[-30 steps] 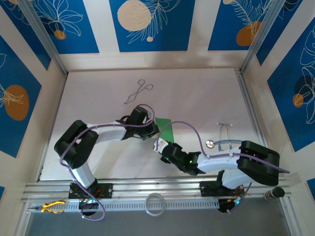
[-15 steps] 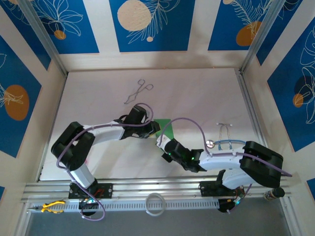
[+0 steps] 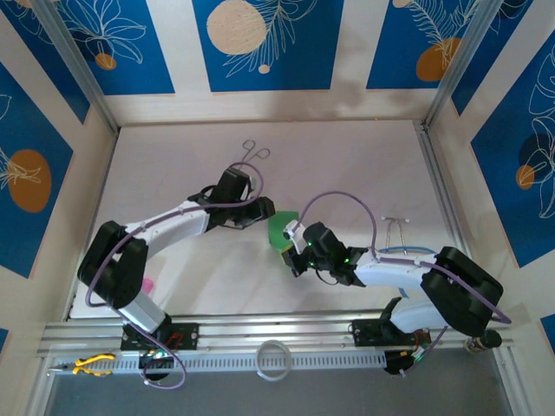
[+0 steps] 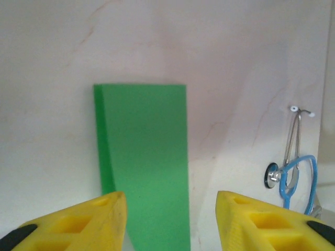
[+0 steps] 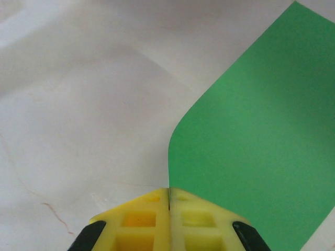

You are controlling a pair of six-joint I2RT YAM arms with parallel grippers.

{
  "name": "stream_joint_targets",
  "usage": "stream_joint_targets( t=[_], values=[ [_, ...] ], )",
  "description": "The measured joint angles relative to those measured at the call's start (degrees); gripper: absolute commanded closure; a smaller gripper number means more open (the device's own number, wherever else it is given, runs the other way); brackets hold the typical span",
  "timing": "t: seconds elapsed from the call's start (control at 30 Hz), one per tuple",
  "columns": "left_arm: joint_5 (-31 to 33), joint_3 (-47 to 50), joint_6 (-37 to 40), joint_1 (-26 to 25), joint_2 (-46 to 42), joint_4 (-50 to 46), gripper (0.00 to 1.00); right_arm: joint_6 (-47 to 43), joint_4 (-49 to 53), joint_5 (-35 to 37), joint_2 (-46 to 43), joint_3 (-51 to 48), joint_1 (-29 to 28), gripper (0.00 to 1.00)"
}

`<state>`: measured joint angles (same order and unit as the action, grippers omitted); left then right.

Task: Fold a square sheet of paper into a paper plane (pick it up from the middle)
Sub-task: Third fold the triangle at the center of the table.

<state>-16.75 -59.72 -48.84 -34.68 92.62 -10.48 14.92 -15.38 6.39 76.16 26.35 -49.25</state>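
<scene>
**One fold in, most of the plane left to make**

My right hand (image 5: 169, 209) is closed tight, fingers pressed together. The edge of the green paper (image 5: 251, 151) runs straight into the seam between them, so I judge it is pinching that edge. From there the paper curves up off the surface (image 5: 78, 104), which suggests this side is lifted rather than lying flat. My left hand (image 4: 170, 214) has its fingers moderately apart with nothing between them. It hovers by the far end of the paper, and as far as I can tell it is not touching it.

From the left wrist camera the paper reads as a long rectangle. A darker strip down its left side shows a second layer, so I take it as folded once in half. In the overhead view it sits near the middle of the surface, between my two hands.

I see no slanted corners at a nose, no wings and no pointed dart outline. My judgement is that only the centre fold is made or being worked. The nose folds and the wing folds are all left to do.

Further out, a stethoscope (image 3: 395, 238) lies well off to the right. The forceps (image 3: 247, 160) lie toward the far side, and a small pink thing (image 3: 147, 284) sits by the left arm's base. None of them is near the paper.
</scene>
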Motion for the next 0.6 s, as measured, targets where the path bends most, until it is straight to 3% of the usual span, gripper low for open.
stream_joint_targets(
  t=[0.23, 0.6],
  values=[
    [-6.19, -10.14, 5.44, 0.07, 10.12, -1.64, 0.7, 3.98, -0.68, -6.43, 0.66, 1.11, 2.05, 1.0],
    [-7.69, -9.7, 7.41, 0.07, 17.44, -3.56, 0.77, 7.78, -4.11, -9.31, 5.31, 1.36, 2.51, 1.0]
  ],
)
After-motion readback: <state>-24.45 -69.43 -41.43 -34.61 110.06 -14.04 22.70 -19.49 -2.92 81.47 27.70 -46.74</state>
